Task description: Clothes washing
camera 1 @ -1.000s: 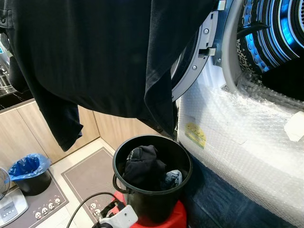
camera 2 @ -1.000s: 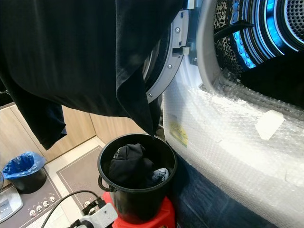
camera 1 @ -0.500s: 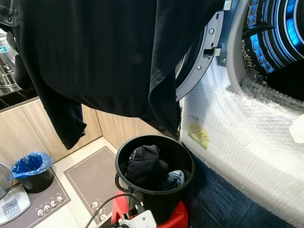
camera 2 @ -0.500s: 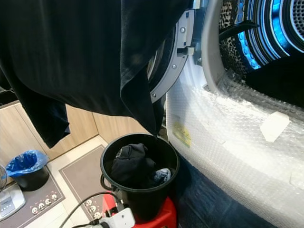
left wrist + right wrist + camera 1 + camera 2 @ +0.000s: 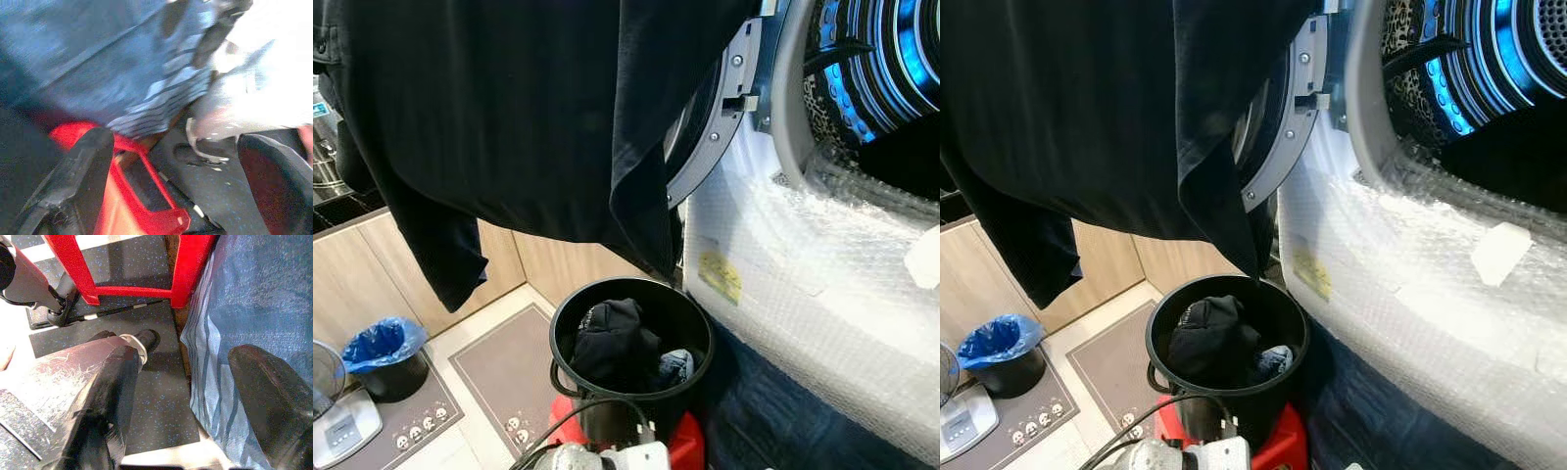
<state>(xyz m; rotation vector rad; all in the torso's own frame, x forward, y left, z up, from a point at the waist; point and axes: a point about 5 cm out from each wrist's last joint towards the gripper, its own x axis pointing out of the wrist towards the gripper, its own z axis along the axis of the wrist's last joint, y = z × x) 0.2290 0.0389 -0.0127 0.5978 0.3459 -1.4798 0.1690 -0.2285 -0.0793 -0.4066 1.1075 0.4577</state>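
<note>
Shirt (image 5: 509, 108) hangs across the open washer door (image 5: 720, 117), above the bucket (image 5: 631, 357) of clothes (image 5: 612, 338). Left hand (image 5: 171, 186) and right hand (image 5: 195, 396) hang low, both wide, empty. Reaching blind could snag that shirt or tip the bucket off its red stool (image 5: 132, 264)

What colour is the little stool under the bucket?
Red. The stool shows best in the right eye view, under the bucket.

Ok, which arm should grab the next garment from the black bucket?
Left, probably. The black bucket sits left of centre, and a silver arm shows just below it. The left gripper and right gripper are both open, low by the red stool.
</note>
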